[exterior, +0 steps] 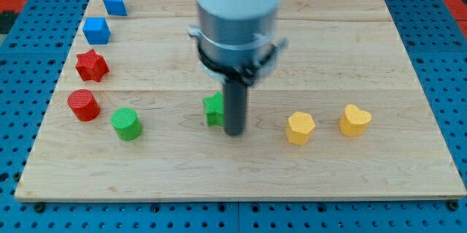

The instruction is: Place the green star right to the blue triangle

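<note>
Nearest the view's bottom, my tip [234, 132] sits on the wooden board [241, 178], pressed against the right side of the green star [214, 109] (half hidden behind the rod, so its shape is hard to read). No gripper here, just the bare rod, nothing to open or close. Left of that, a green cylinder [126, 123], then a red cylinder [83, 104]. To the right, a yellow hexagon [300, 127] and yellow heart [354, 120]. Farther up the left edge: red star [91, 65], blue cube [96, 30], and at the top the blue triangle [114, 3], well apart from the green star.
</note>
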### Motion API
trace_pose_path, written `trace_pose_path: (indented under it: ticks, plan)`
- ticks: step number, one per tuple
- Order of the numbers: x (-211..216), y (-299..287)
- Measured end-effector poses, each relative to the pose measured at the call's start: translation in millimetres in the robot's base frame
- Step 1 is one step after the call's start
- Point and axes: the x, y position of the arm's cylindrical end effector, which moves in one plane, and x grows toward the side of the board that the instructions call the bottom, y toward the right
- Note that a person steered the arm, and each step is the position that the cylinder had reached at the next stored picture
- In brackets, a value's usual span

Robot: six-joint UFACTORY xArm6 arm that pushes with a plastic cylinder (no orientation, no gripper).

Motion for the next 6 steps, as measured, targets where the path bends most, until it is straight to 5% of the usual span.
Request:
trace_pose_path:
  ticks: [1,2,6]
  plan:
    - [-104.2,-14.6]
    - [-127.0,-11.9]
    - [-20.3,19.8]
